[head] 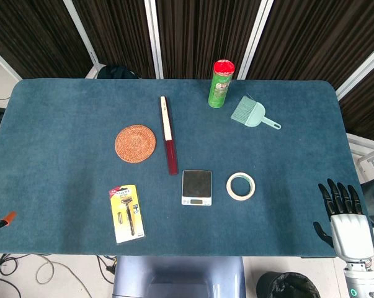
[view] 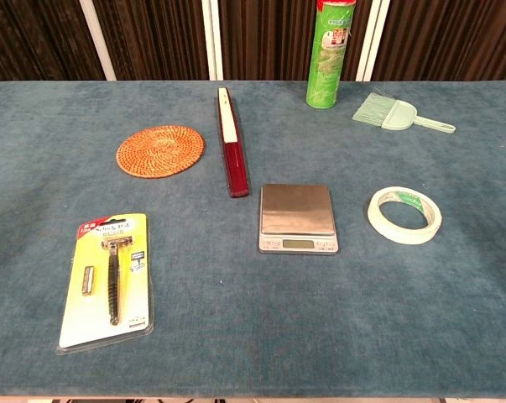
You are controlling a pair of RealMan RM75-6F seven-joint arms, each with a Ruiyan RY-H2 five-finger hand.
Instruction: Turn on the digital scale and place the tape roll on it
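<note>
the digital scale (view: 296, 218) sits near the middle of the blue table (head: 62, 124), its steel platter bare and its button strip facing the front edge; from here i can't tell whether its display is lit, so judge it as not yet switched on. the tape roll (view: 405, 215) lies flat just beside the scale on its right, apart from it. so you're at the very first step, with nothing touched. your right hand (head: 344, 214) rests at the table's front right corner, well apart from both things, fingers straight and a little apart, holding nothing. your left hand shows only at the left edge of the head view. the next move calls for bringing the right hand in over the scale's front strip and pressing the power button with one fingertip, lightly enough not to shove the scale. farther out lie a red folded fan (view: 232, 141), a woven coaster (view: 160, 151), a packaged razor (view: 106, 280), a green canister (view: 328, 52) and a small green brush (view: 387, 113).
</note>
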